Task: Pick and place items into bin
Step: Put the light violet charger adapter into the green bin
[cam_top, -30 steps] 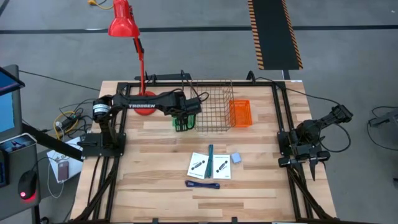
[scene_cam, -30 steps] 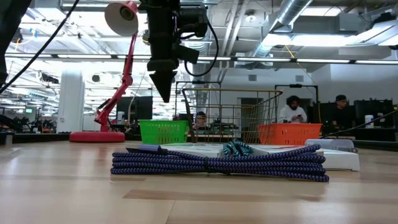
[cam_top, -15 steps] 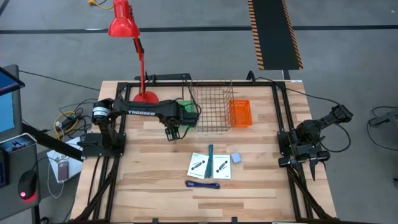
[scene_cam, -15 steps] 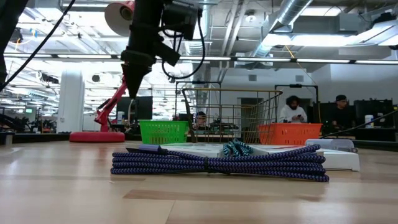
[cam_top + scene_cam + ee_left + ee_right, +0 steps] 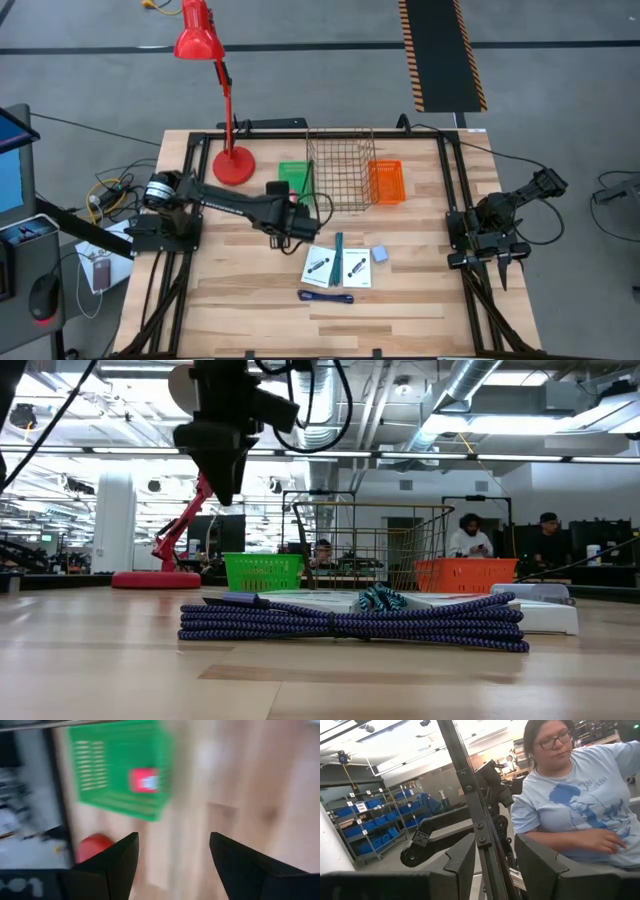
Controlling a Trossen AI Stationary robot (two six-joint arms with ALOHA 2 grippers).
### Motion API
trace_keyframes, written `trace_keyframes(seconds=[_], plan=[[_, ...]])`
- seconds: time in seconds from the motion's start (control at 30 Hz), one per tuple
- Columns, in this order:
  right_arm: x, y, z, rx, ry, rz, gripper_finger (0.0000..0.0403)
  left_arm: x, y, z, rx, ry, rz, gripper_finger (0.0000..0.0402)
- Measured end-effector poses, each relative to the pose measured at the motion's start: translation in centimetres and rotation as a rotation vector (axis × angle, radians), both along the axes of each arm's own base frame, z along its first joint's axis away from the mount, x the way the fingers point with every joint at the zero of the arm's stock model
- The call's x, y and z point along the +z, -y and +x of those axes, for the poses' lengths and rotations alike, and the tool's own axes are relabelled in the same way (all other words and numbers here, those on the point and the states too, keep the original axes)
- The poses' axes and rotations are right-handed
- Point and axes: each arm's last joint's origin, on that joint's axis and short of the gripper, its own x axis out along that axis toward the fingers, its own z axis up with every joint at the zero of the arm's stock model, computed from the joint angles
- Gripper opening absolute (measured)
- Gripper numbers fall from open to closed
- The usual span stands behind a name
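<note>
Left gripper hangs open and empty beside the cards. Low view: strap is soft and light; pinch its bundled middle. Left wrist: red block sits in green bin. Right gripper parked, can't tell.

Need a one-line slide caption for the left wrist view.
Open left end effector above the wooden table, with the green bin ahead holding a small red block.

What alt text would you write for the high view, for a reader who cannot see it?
Seen from above, the left arm reaches across a wooden table, its open pincer between a green bin and two white cards. A wire basket and orange bin stand beyond; the right arm waits at the table's edge.
</note>
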Motion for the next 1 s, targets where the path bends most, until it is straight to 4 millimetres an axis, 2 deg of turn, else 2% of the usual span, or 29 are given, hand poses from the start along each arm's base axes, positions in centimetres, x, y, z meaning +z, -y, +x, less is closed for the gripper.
trace_keyframes(seconds=[0.17, 0.3, 0.43, 0.57, 0.67, 0.73, 0.83, 0.93, 1.0], plan=[[0.0, 0.0, 0.0, 0.000, 0.000, 0.000, 0.0132, -0.2, 2.4, 0.1, -0.061, 0.015, -0.162, 0.0235], [0.0, 0.0, 0.0, 0.000, 0.000, 0.000, 0.0134, -0.2, 3.6, -0.1, -0.079, 0.020, -0.192, 0.0235], [0.0, 0.0, 0.0, 0.000, 0.000, 0.000, 0.0133, -0.2, 3.7, 0.0, -0.171, 0.009, -0.134, 0.0235], [0.0, 0.0, 0.0, 0.000, 0.000, 0.000, 0.0132, -0.1, 3.4, -0.1, -0.098, 0.032, -0.080, 0.0235], [0.0, 0.0, 0.0, 0.000, 0.000, 0.000, 0.0134, 0.3, 3.5, 0.4, -0.190, 0.071, -0.066, 0.0235], [0.0, 0.0, 0.0, 0.000, 0.000, 0.000, 0.0134, 1.2, 3.7, 0.8, -0.304, 0.133, -0.156, 0.0235], [0.0, 0.0, 0.0, 0.000, 0.000, 0.000, 0.0133, 3.8, 3.0, 1.1, -0.489, 0.273, -0.409, 0.0235], [0.0, 0.0, 0.0, 0.000, 0.000, 0.000, 0.0133, 6.6, 1.4, 0.0, -0.605, 0.398, -0.594, 0.0235], [0.0, 0.0, 0.0, 0.000, 0.000, 0.000, 0.0134, 7.7, 0.5, -1.1, -0.629, 0.470, -0.639, 0.0235]])
